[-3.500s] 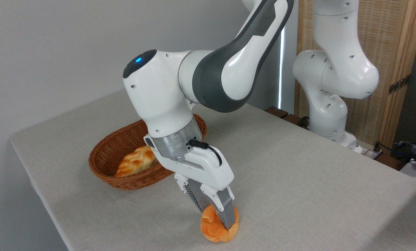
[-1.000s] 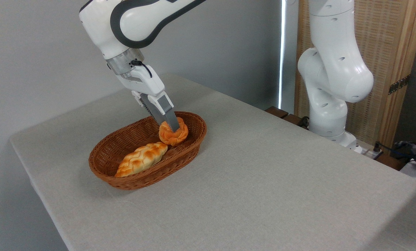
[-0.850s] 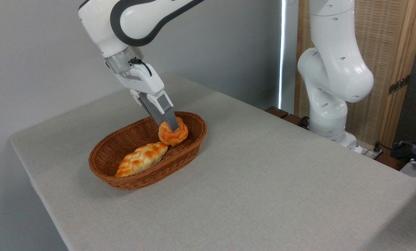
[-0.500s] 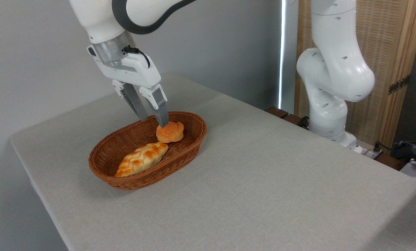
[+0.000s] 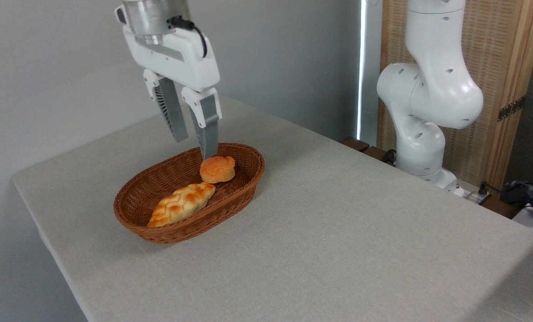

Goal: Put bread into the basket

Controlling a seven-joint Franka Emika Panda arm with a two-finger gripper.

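Note:
The bread (image 5: 217, 169), a small round deep-orange knotted bun, lies inside the reddish-brown wicker basket (image 5: 137, 220) at its right end. My gripper (image 5: 195, 147) hangs open just above and a little left of the bun, its grey fingers (image 5: 208, 130) pointing down with nothing between them. It is not touching the bun.
A longer, paler braided loaf (image 5: 182, 203) lies in the same basket, left of the bun. The arm's white base (image 5: 423, 125) stands at the back right beside a woven screen. The grey table (image 5: 338, 232) drops off at the left and front edges.
The gripper carried the bun from the front of the table to the basket, let it go there and opened. Since then it has risen above the basket, and the bun rests in it.

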